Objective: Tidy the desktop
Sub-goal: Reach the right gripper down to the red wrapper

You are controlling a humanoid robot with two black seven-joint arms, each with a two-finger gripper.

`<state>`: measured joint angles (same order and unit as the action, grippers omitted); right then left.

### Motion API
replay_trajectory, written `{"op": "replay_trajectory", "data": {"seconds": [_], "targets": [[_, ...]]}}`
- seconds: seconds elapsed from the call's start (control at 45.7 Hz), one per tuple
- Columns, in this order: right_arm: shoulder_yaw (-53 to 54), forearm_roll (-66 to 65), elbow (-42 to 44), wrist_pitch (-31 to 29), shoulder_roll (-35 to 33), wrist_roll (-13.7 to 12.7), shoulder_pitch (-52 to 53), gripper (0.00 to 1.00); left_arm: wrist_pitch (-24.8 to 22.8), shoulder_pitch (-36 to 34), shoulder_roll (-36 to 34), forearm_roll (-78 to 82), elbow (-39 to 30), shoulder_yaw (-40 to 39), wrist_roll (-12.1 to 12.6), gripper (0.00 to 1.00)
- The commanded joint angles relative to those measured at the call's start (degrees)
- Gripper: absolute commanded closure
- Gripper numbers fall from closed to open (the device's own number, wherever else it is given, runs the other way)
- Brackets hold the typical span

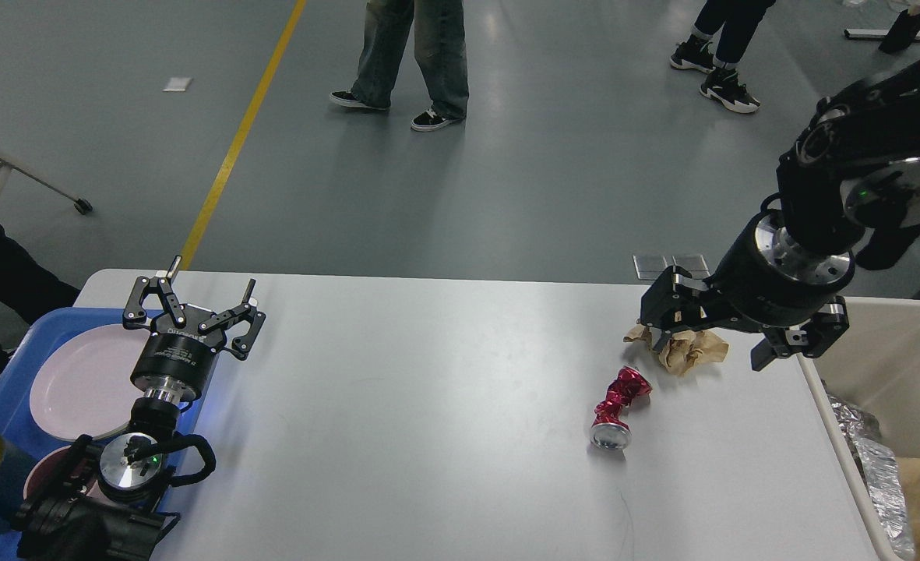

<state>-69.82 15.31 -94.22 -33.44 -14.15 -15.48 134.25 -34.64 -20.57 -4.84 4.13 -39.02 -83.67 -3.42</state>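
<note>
Your right end effector is high above the crumpled brown paper on the white worktop; it is wide open. Your left end effector is wide open and empty beside the blue tray with a pink plate, and the beige bin holds foil.

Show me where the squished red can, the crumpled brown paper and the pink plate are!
squished red can (620, 405), head view, on its twisted red middle.
crumpled brown paper (692, 348), head view, on its wrinkled centre.
pink plate (78, 382), head view, on its flat inside.
</note>
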Motion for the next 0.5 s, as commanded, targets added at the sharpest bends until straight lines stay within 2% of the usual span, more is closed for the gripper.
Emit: {"op": "replay_trajectory", "data": {"seconds": [0.0, 0.241, 0.35, 0.482], "targets": [[0.2, 0.42, 0.0, 2.32, 0.44, 2.38, -0.39, 0.0, 0.01, 0.0, 0.01, 0.0, 0.0, 0.0, 0.0, 0.03], [1.17, 0.16, 3.86, 13.47, 1.06, 2.12, -11.54, 0.0, 0.01, 0.0, 0.01, 0.0, 0.0, 0.0, 0.08, 0.03], [3.8, 0.16, 11.93, 17.26, 2.72, 2.12, -21.9, 0.0, -0.08, 0.0, 0.01, 0.0, 0.0, 0.0, 0.08, 0.03], [6.71, 0.25, 23.71, 18.23, 6.32, 2.12, -34.47, 0.0, -0.08, 0.0, 0.01, 0.0, 0.0, 0.0, 0.08, 0.03]]}}
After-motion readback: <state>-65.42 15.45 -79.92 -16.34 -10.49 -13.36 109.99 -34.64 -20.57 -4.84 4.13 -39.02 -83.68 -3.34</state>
